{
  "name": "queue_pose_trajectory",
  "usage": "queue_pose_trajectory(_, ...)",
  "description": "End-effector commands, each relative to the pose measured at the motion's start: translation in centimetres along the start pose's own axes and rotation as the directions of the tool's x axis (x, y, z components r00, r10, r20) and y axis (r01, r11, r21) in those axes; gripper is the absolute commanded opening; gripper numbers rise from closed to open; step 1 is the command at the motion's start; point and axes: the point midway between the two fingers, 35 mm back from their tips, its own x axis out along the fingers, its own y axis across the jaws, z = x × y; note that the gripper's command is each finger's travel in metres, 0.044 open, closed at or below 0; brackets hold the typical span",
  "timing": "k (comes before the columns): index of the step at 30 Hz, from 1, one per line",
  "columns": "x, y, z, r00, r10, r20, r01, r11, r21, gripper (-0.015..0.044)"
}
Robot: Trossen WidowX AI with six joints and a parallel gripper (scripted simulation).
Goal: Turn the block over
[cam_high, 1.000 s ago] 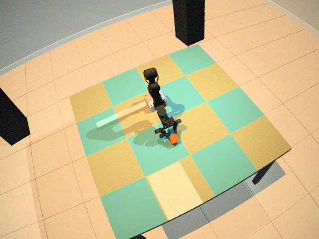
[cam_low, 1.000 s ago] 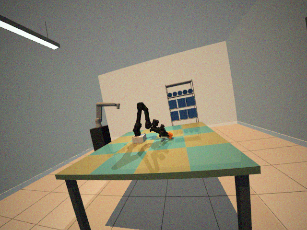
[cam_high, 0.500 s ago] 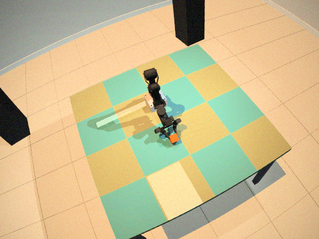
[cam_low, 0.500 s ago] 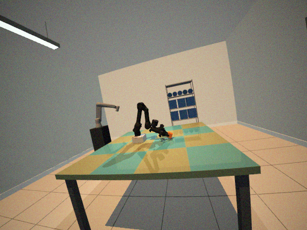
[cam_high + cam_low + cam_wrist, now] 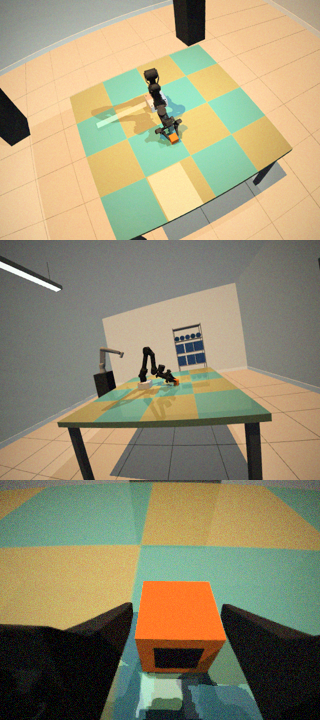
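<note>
An orange block [image 5: 173,138] [image 5: 176,381] [image 5: 177,615] rests on the checkered table [image 5: 227,165] [image 5: 206,405] [image 5: 75,580] near its middle. In the wrist view its dark square mark [image 5: 178,657] is on the side face turned toward the camera, and its top face is plain orange. My gripper [image 5: 170,134] [image 5: 171,380] [image 5: 177,609] is low over the table and open. One finger stands on each side of the block, with a narrow gap between each finger and the block.
The arm stands on a white base box [image 5: 149,102] [image 5: 144,384] behind the block. Dark pillars [image 5: 189,20] [image 5: 10,121] stand on the floor beside the table. A grey arm on a black pedestal [image 5: 104,379] and a shelf [image 5: 189,347] stand beyond the table.
</note>
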Motion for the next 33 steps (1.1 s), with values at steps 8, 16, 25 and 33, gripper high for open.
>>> queue_pose_trajectory(8, -0.02, 0.05, 0.0, 1.0, 0.003, 0.001, -0.003, 1.0, 0.003, 0.044)
queue_pose_trajectory(16, -0.02, 0.05, 0.0, 1.0, 0.003, 0.001, -0.003, 1.0, 0.003, 0.044)
queue_pose_trajectory(25, -0.02, 0.05, 0.0, 1.0, 0.003, 0.001, -0.003, 1.0, 0.003, 0.044)
queue_pose_trajectory(33, -0.02, 0.05, 0.0, 1.0, 0.003, 0.001, -0.003, 1.0, 0.003, 0.044)
